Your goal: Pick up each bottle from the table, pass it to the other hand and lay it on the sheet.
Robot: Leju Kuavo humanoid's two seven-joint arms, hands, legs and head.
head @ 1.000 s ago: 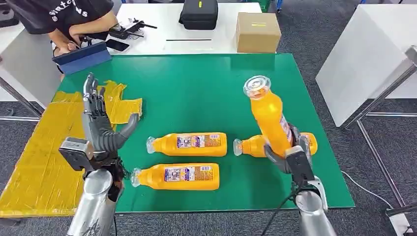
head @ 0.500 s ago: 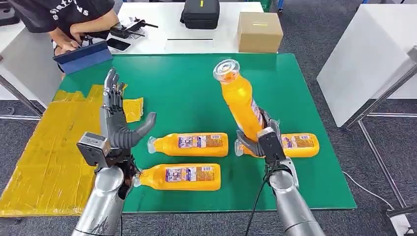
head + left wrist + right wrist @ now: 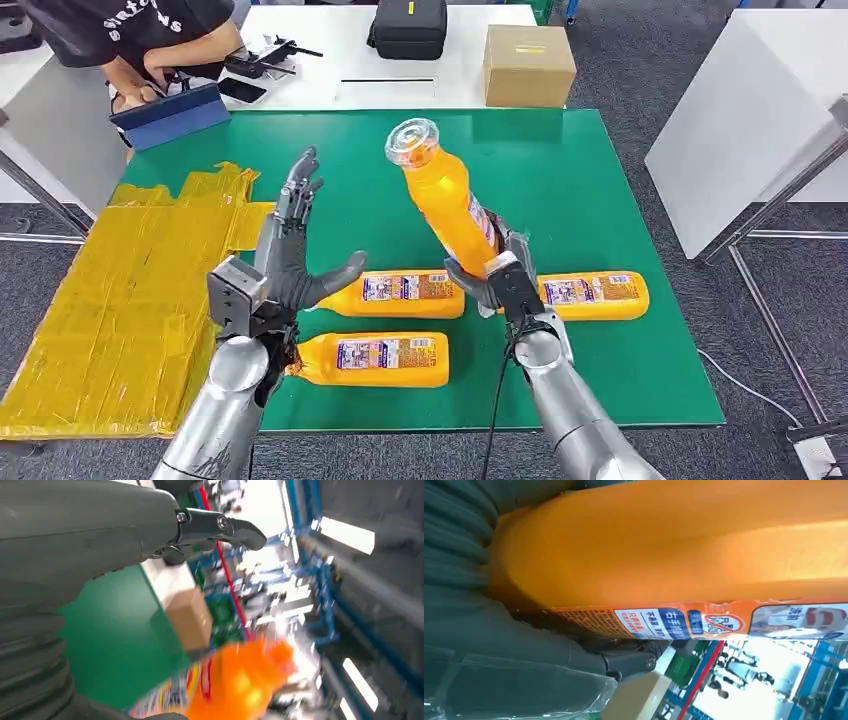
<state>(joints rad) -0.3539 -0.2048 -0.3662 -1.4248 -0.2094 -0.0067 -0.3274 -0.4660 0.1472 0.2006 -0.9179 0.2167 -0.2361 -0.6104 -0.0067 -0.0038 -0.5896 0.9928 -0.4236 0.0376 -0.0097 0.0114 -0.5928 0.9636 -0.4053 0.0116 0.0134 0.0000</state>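
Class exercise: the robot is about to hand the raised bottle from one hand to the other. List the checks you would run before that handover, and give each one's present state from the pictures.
1. Right hand grips the raised bottle at its lower body: ok.
2. Left hand holds nothing, fingers spread to receive: ok.
3. Left hand touches the raised bottle: not ok, a gap remains between them.
4. Yellow sheet has bare room for the bottle: ok.
5. Three bottles lying on the green table stay below the handover: ok.
6. Grip firmness: cannot tell.
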